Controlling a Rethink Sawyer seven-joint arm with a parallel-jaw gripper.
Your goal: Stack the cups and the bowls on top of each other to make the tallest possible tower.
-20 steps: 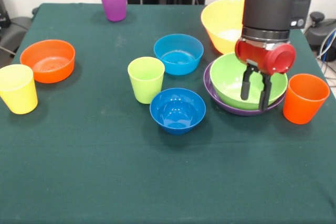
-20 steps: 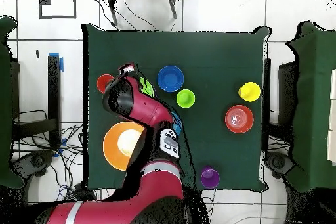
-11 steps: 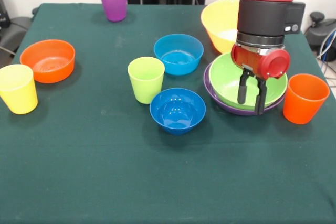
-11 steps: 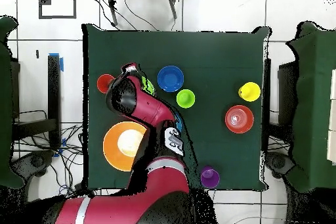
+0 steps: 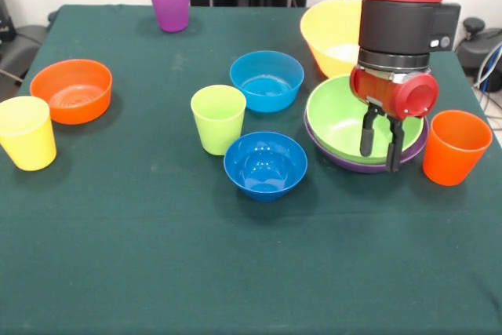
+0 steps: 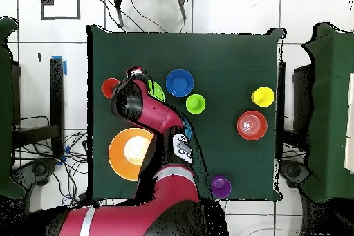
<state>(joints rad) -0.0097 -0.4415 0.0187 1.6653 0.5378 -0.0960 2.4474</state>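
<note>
My gripper (image 5: 380, 145) hangs open over the near rim of the lime green bowl (image 5: 337, 119), which sits nested in the purple bowl (image 5: 357, 165). One finger is inside the green bowl, the other by its rim. Behind them stands the large yellow-orange bowl (image 5: 333, 33). The orange cup (image 5: 455, 147) is just right of the nested pair. At mid-table are the light blue bowl (image 5: 267, 80), dark blue bowl (image 5: 265, 164) and lime green cup (image 5: 218, 118). The orange bowl (image 5: 72, 89) and yellow cup (image 5: 27, 132) are at the left, the purple cup (image 5: 169, 2) at the far edge.
In the overhead view the red arm (image 6: 155, 119) covers the gripper and most of the nested bowls. The dark blue bowl (image 6: 179, 82), lime green cup (image 6: 196, 103), yellow cup (image 6: 263, 96) and orange bowl (image 6: 252, 125) show there. Chairs stand beside the table.
The gripper drifted slightly left, then back right, staying over the green bowl's near rim. The green bowl now sits a little further left and back in the purple bowl.
</note>
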